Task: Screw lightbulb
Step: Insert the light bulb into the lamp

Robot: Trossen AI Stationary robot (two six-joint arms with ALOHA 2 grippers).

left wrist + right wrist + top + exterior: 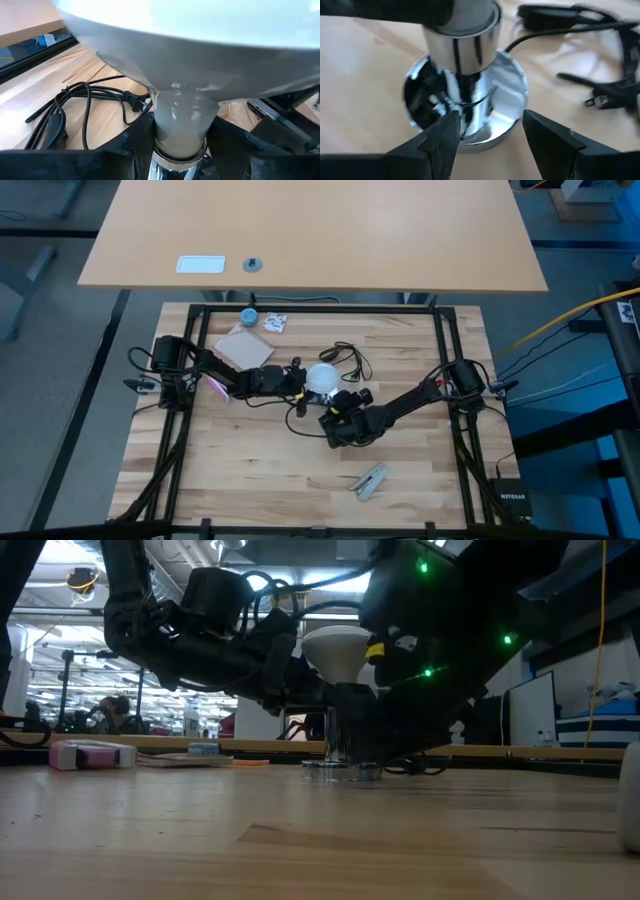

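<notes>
The frosted-white lightbulb (322, 378) stands upright, globe up, with its neck in the top of a chrome lamp stand (465, 55). The stand's round disc (512, 80) rests on the wooden table. My left gripper (180, 150) reaches in from the table's left and is shut on the lightbulb (200, 40). My right gripper (490, 130) comes slanting down from the right, near side. It is open, one finger over the disc by the column, the other at the disc's rim. Whether it touches the disc I cannot tell. My left gripper pinches the lightbulb's narrow neck (167, 120) between its two fingers, just above the chrome socket (175, 167). The fingers come nearly level from the table's left. The bulb stands upright with its globe (335, 648) above the fingers and its neck in the socket.
A black cord with a plug (350, 360) lies coiled just beyond the stand. A cardboard piece (245, 347), a blue cap (248, 315) and a small packet (275, 323) lie at the far left. A grey object (370, 482) lies near the front edge. A black frame rail (200, 330) borders the table.
</notes>
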